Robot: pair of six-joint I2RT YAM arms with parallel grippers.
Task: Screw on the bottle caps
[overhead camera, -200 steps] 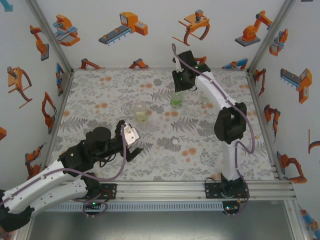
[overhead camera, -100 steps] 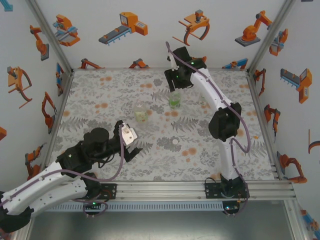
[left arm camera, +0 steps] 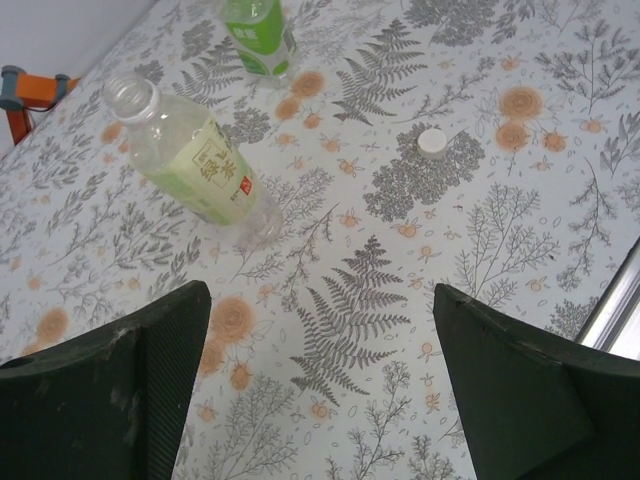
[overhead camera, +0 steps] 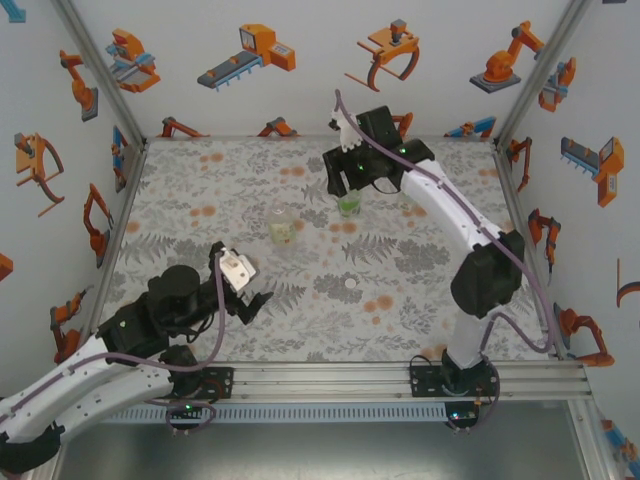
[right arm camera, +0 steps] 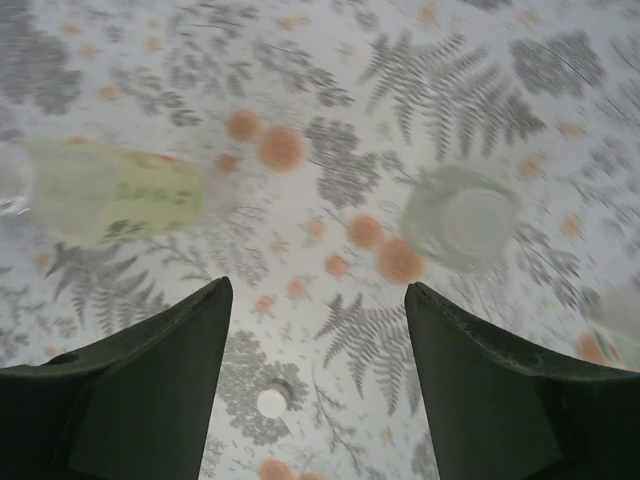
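left hand (left arm camera: 320, 297) spread, empty | cap (left arm camera: 432, 142) on mat ahead, well apart

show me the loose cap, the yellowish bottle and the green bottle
cap (left arm camera: 432, 142), left wrist view, its flat top
yellowish bottle (left arm camera: 208, 172), left wrist view, its label
green bottle (left arm camera: 257, 28), left wrist view, its label
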